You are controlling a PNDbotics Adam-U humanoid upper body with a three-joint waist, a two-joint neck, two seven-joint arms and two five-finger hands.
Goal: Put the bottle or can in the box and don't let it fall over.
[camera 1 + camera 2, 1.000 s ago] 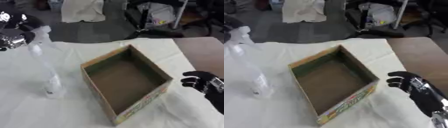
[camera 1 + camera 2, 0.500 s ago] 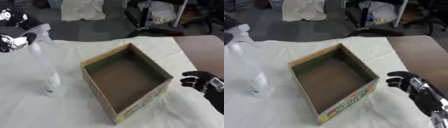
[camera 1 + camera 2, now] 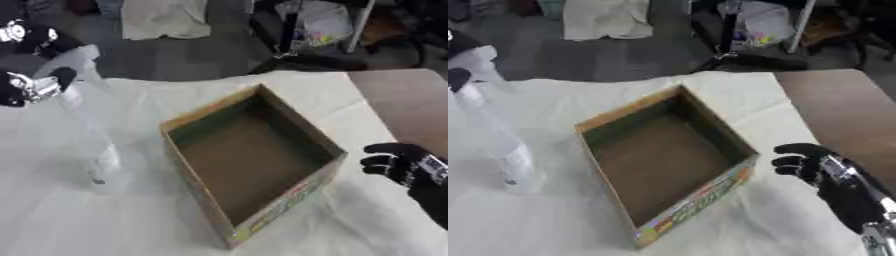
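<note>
1. Little has changed across the last second: the left hand has kept its place at the bottle's top, the bottle has leaned only slightly differently, and the box and right hand lie as they did.
2. The white cloth-covered table [image 3: 105,225] carries everything; its creased cloth gives a soft footing, one reason a tall bottle could topple here.
3. The open brown cardboard box with a coloured printed front edge [image 3: 249,160] sits askew at the middle of the cloth, its mouth upward and its inside bare, so it is ready to receive the bottle from above.
4. The tall clear plastic bottle [image 3: 92,145] stands on the cloth to the left of the box, apart from its wall, leaning a little with its top tilted away from the box. It is not yet in the box.
5. The black left hand [image 3: 35,82] is left of the box and above the bottle's foot, its fingers curled round the bottle's upper part. Holding it high probably keeps the hand clear of the box walls when lowering.
6. The black right hand [image 3: 802,162] rests just right of the box, fingers curled on nothing, seemingly idle and out of the way.
</note>
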